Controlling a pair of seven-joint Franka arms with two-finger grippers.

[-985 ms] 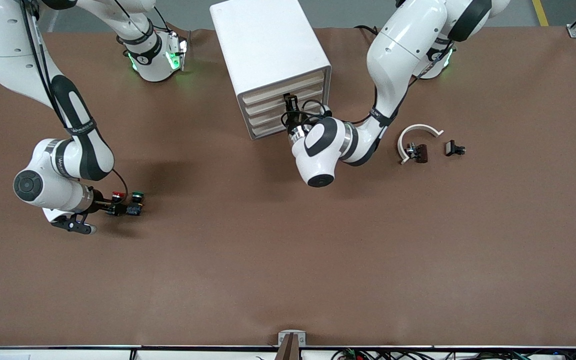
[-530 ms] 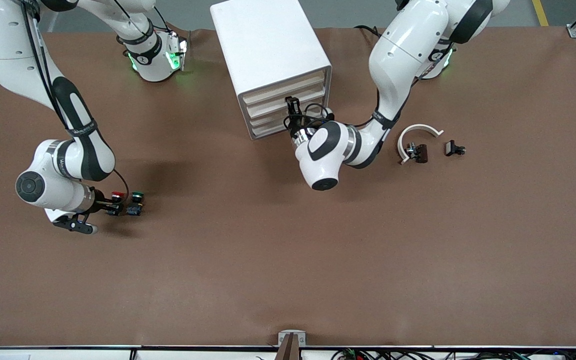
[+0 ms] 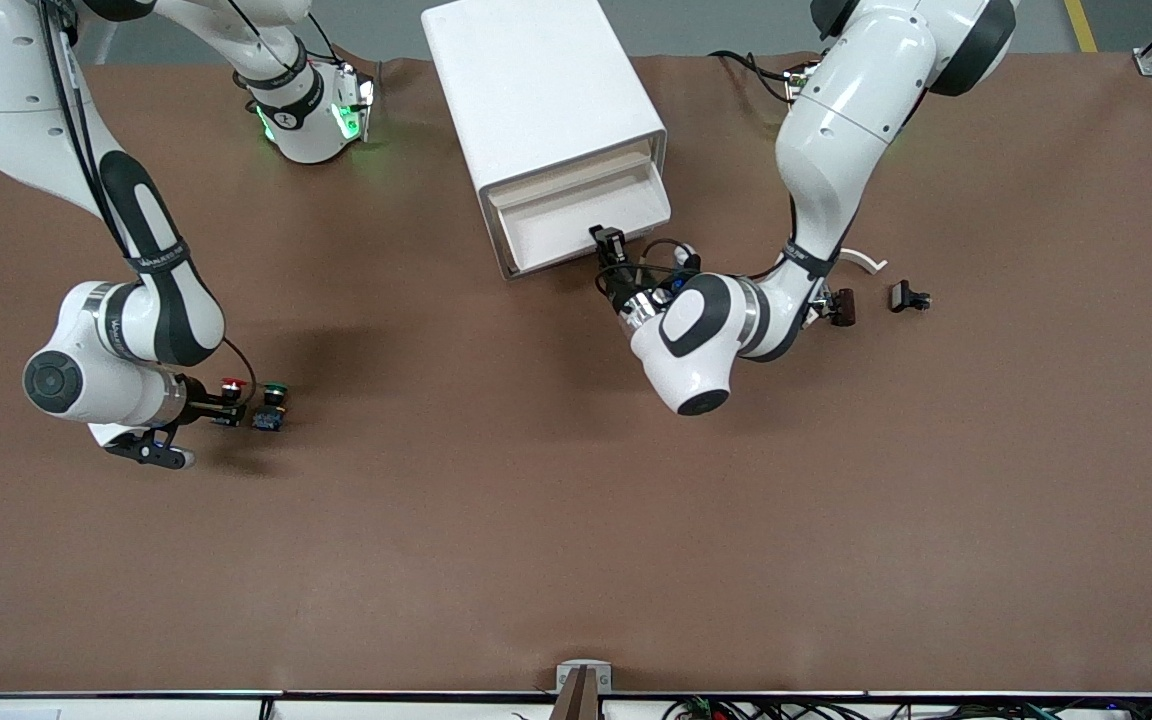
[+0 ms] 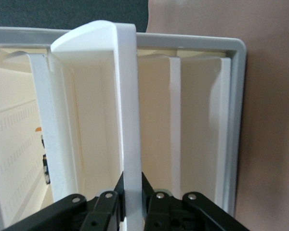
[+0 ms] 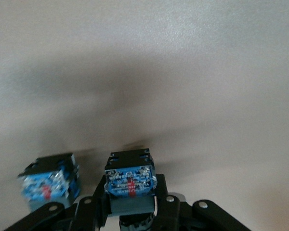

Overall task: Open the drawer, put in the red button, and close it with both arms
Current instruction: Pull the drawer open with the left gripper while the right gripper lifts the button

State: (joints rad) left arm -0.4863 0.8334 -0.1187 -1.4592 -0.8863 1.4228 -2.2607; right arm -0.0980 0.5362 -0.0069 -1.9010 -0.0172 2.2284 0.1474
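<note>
The white cabinet (image 3: 536, 90) stands between the two bases, with one drawer (image 3: 576, 215) pulled out toward the front camera. My left gripper (image 3: 608, 243) is shut on the drawer's front lip; in the left wrist view the white lip (image 4: 133, 144) runs between the black fingers (image 4: 156, 195). The red button (image 3: 232, 385) sits low at the table toward the right arm's end. My right gripper (image 3: 227, 409) is shut on it; the right wrist view shows its dark, blue-labelled body (image 5: 130, 179) between the fingers. I cannot tell whether it is off the table.
A green-capped switch (image 3: 274, 391) stands right beside the red one, also seen as a blue-labelled block (image 5: 48, 182). Toward the left arm's end lie a white curved piece (image 3: 866, 262), a dark brown clip (image 3: 844, 305) and a small black part (image 3: 908, 297).
The left gripper has drawn the drawer out toward the front camera. The right gripper has shut on the red button, which stays about where it was.
</note>
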